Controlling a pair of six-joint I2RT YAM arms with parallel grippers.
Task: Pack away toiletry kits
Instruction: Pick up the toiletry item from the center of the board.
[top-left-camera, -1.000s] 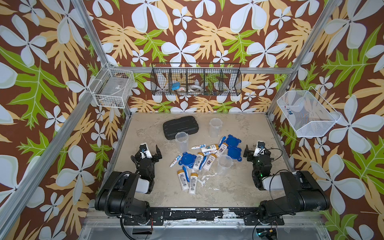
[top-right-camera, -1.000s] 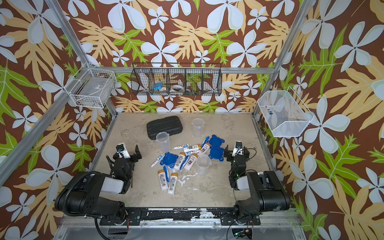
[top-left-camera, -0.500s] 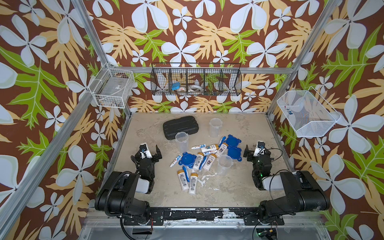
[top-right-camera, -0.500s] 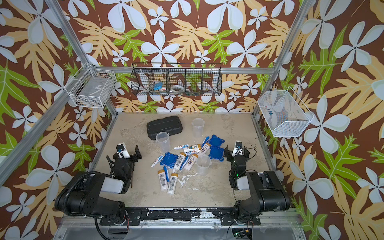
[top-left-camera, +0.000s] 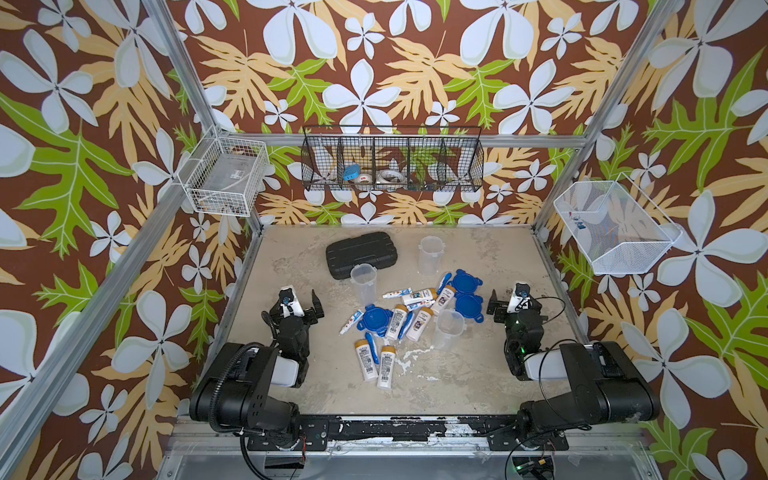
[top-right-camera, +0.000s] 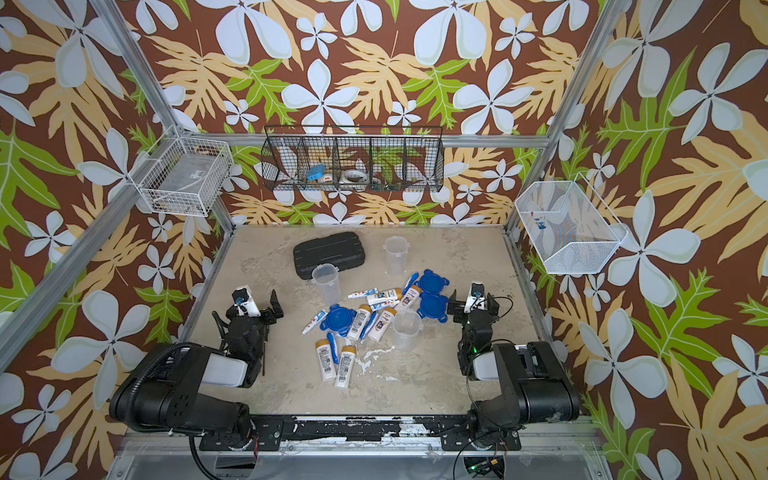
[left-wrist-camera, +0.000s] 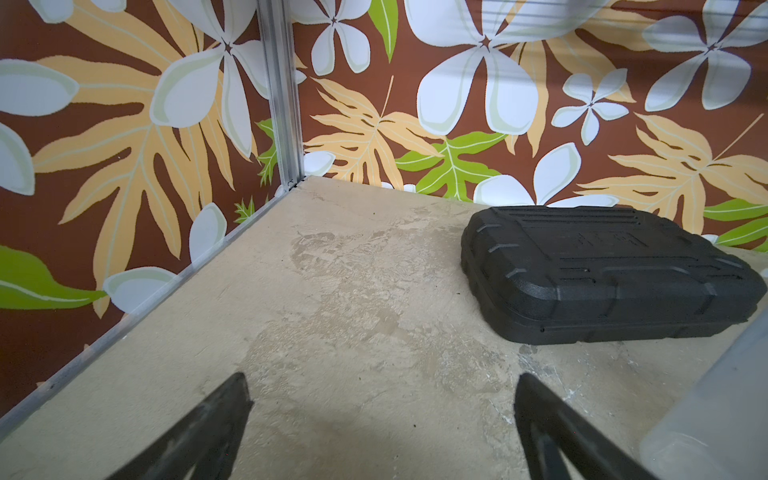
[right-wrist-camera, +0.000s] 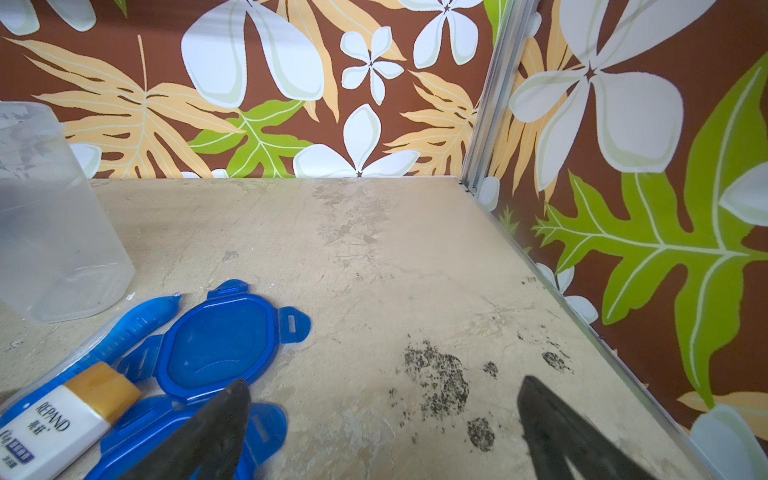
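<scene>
Nothing has moved since the earlier frames. The left gripper (left-wrist-camera: 382, 388) and right gripper (right-wrist-camera: 384, 388) sit low over the table (top-left-camera: 478, 374), jaws wide apart and holding nothing. Between them lie bottles (top-left-camera: 386, 368), toothbrushes (top-left-camera: 371, 351), toothpaste tubes (top-left-camera: 351, 324), one lid (top-left-camera: 376, 324) and one tumbler (top-left-camera: 446, 334). Two more lids (right-wrist-camera: 216, 336) lie just beside the right gripper. Beyond the left gripper stand a second tumbler (top-left-camera: 363, 284) and a black case (left-wrist-camera: 602, 274). The third tumbler (top-left-camera: 430, 255) stands farthest.
</scene>
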